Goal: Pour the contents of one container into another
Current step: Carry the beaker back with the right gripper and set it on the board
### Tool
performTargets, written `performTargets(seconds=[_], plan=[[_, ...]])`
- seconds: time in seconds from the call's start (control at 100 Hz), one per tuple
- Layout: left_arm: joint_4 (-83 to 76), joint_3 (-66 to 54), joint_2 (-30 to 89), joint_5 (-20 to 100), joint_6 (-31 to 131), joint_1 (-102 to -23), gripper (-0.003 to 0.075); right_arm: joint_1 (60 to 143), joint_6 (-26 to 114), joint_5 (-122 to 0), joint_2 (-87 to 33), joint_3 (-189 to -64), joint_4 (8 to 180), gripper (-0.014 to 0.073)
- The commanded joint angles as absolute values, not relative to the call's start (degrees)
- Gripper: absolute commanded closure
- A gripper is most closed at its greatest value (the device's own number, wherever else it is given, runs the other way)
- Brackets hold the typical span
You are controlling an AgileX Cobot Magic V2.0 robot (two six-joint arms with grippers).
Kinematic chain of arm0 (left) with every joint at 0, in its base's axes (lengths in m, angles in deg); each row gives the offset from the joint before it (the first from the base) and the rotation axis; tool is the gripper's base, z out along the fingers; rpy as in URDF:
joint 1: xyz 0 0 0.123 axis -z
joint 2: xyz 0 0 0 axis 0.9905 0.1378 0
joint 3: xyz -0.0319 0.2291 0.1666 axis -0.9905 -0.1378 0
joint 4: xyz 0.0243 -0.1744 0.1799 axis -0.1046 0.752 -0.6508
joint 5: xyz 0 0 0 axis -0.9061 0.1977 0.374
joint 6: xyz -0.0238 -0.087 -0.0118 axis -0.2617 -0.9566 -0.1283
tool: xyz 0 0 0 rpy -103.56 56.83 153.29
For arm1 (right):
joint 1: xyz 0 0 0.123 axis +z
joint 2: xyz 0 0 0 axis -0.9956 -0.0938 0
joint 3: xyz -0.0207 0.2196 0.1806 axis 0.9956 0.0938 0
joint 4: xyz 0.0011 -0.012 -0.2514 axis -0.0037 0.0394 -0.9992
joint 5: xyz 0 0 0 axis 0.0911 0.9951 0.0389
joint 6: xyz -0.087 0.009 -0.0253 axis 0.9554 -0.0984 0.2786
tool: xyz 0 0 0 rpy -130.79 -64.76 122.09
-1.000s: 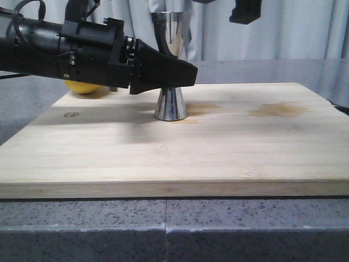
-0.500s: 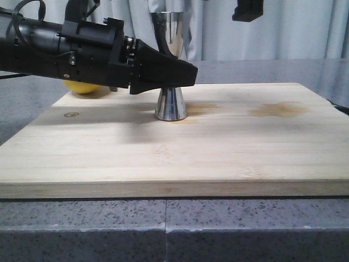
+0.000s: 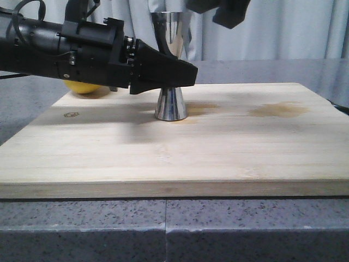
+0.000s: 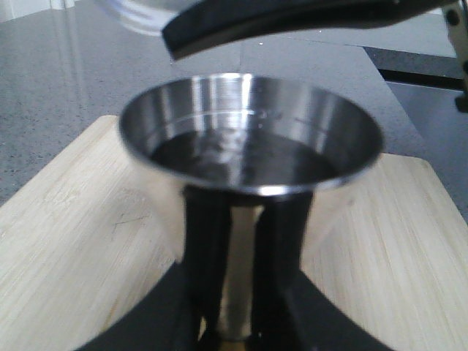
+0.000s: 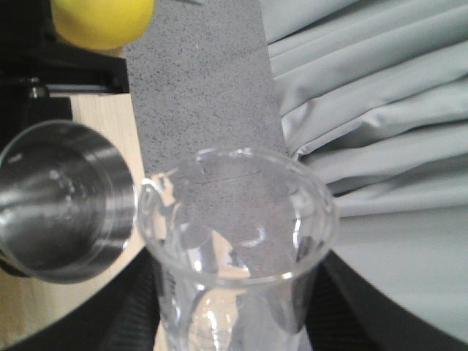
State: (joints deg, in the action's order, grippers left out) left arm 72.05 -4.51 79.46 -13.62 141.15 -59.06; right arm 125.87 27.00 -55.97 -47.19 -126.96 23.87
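Observation:
The steel jigger [image 3: 170,103] stands upright on the wooden board [image 3: 218,158]. My left gripper [image 3: 184,73] is shut on its narrow waist. In the left wrist view the jigger's open top cup [image 4: 248,146] looks dark and shiny inside, above the left gripper [image 4: 235,329]. My right gripper [image 3: 226,11] hangs above and just right of the jigger's mouth. It is shut on the clear glass beaker [image 5: 238,241], gripped low down by the right gripper [image 5: 238,333]. The beaker's rim [image 4: 135,16] lies beside the jigger's rim [image 5: 62,212]; it is tilted.
A yellow lemon [image 3: 82,87] lies at the board's back left behind the left arm, also in the right wrist view [image 5: 102,20]. Brown wet stains [image 3: 278,111] mark the board on the right. Grey speckled counter [image 3: 163,229] surrounds the board; pale curtains hang behind.
The right gripper has swung left and lower at the top of the front view, tilting over the jigger's mouth. The left arm and jigger have not moved.

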Motion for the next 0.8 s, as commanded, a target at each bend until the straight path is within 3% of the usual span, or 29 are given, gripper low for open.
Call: performTargets(seconds=[0.0,0.31,0.54,0.79], plan=[[76.6,-3.0,76.9,-19.7,140.8,-58.7,0.068,125.1,22.9,-57.0,-45.4,-129.2,23.5,0.0316],[76.6,-3.0,76.9,-19.7,140.8,-58.7,0.068,115.7,0.6,-60.9,-43.9,-128.6,24.1,0.0316],[76.6,-3.0,76.9,-19.7,140.8,-58.7,0.068,107.3,-12.2,-75.2,-40.7,-121.1,24.6,0.0316],[76.6,-3.0,76.9,-19.7,140.8,-58.7,0.068,99.3,-17.2,-88.9,-39.9,-111.6,26.5,0.0316]])
